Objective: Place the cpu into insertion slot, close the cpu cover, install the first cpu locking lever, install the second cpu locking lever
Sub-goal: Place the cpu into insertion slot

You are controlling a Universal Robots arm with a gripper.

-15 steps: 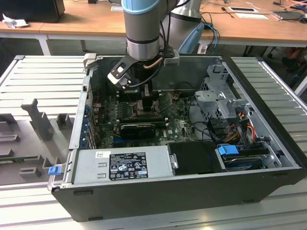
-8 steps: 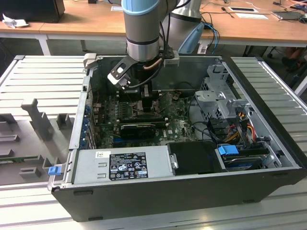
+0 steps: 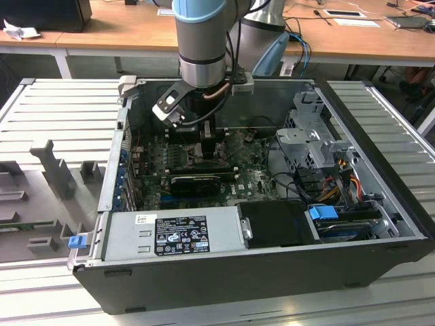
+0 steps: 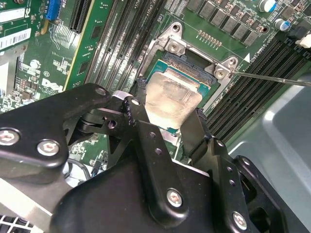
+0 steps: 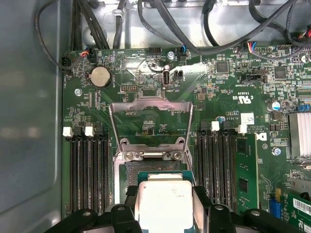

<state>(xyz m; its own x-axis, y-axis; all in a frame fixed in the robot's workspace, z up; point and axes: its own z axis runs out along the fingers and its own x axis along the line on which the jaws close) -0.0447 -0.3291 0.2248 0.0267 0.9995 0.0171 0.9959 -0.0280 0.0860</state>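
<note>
In both wrist views my gripper (image 4: 170, 110) (image 5: 165, 194) is shut on the cpu (image 4: 172, 97) (image 5: 165, 201), a flat square chip with a silvery top, one black finger against each of two opposite edges. The chip hangs level just over the insertion slot (image 4: 192, 65) (image 5: 130, 172), covering most of its dark centre. The cpu cover (image 5: 149, 103), a thin silver frame, stands swung open behind the socket on its hinge. A thin metal lever rod (image 4: 272, 77) juts out past the socket corner. In the exterior view the gripper (image 3: 206, 153) reaches down onto the motherboard inside the computer case.
Long black memory slots (image 5: 87, 170) (image 5: 216, 165) flank the socket on both sides. Black cables (image 5: 194, 29) run along the board's edge. A grey power supply (image 3: 170, 234), a black expansion card (image 3: 197, 182) and a metal drive cage (image 3: 312, 136) crowd the case.
</note>
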